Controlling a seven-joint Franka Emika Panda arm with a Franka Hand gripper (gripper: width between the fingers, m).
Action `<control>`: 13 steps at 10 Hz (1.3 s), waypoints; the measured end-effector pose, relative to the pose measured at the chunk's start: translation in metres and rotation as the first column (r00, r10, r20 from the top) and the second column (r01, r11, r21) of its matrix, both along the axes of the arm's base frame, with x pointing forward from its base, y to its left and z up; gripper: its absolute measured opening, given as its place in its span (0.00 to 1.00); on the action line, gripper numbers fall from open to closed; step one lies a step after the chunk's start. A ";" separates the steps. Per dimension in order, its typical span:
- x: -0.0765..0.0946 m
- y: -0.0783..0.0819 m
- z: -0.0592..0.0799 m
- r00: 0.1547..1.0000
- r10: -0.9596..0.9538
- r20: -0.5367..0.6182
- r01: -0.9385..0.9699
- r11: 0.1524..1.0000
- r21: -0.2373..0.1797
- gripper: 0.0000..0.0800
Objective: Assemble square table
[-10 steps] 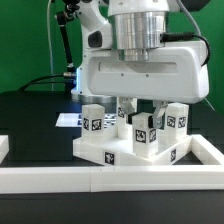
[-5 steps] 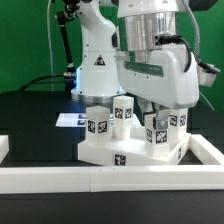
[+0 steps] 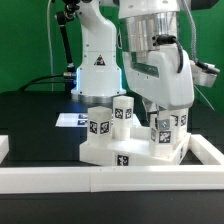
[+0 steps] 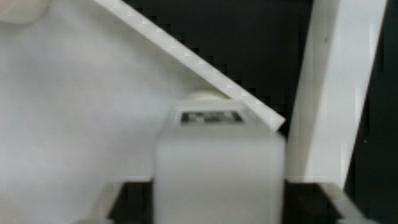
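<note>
Standing low over the right half of the exterior frame, the Panda arm has its gripper (image 3: 160, 118) down among the legs on the square tabletop (image 3: 125, 156). The tabletop lies in the lower centre of that frame, pressed into the corner of the white barrier rail (image 3: 60, 178), its tagged edge toward the camera. Four leg blocks show upright on it: one at centre left (image 3: 98, 122), a taller-looking one just behind it (image 3: 122, 110), and a pair of tagged faces at the right (image 3: 163, 131) directly under the wrist. The fingers are partly hidden behind the arm's body there, and the wrist view shows only a tagged leg (image 4: 217, 150) close up between white surfaces, so whether the hand is clasping that leg or has let go I cannot tell.

The step in hand looks like seating or screwing a right-hand leg into the slab. Next, judging from this, the jaws need to be confirmed clear of the leg before lifting straight up, so the neighbouring legs are not knocked.

The marker board (image 3: 68, 120) lies behind, at middle left.
</note>
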State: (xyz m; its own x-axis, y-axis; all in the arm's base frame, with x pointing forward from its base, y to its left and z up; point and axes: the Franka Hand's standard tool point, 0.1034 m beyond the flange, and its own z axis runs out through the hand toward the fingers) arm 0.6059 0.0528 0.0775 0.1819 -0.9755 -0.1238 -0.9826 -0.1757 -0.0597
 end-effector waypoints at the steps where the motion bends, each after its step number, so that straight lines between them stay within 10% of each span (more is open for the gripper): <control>1: 0.000 0.001 0.000 1.000 0.030 0.004 -0.030 1.000 0.000 0.63; 7: -0.001 0.009 -0.001 0.864 0.499 0.069 -0.497 0.867 -0.040 0.81; 13: 0.003 0.005 0.001 0.501 0.863 0.066 -0.854 0.505 -0.123 0.81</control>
State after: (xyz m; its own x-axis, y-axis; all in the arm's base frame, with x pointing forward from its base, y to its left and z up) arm 0.6087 0.0575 0.0790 0.9418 -0.3361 0.0096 -0.3334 -0.9372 -0.1019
